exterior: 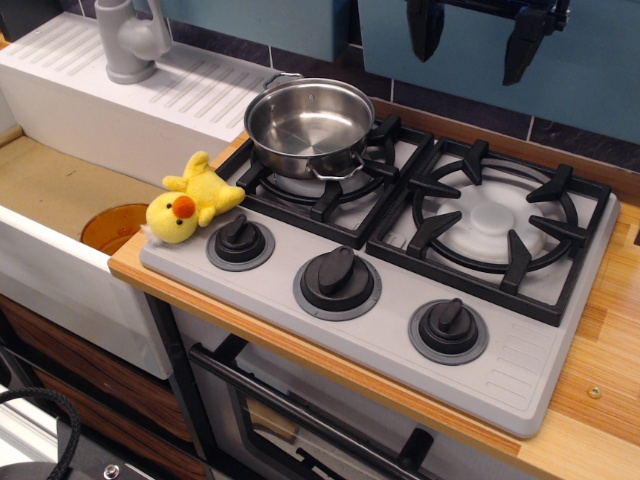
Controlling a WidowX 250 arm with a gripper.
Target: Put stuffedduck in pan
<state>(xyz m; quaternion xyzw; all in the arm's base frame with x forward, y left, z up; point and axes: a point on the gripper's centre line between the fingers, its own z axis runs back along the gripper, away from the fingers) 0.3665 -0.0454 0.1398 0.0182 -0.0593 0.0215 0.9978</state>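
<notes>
Gripper [482,45] upper part beyond top edge

One stuffedduck [190,203], at 9 o'clock of centre. One pan [308,124], at 12 o'clock, with two loop handles, one on the near rim, one on the far rim. Two burners: one under the pan, one bare burner [494,217] at 3 o'clock. Two black grates, one per burner. Three knobs in a row: left knob [240,239], middle knob [337,277], right knob [447,325], running from 8 toward 5 o'clock. One faucet [133,38] at 11 o'clock. One sink [66,190]. One tool [482,35] at 1 o'clock, two fingers showing.
</notes>
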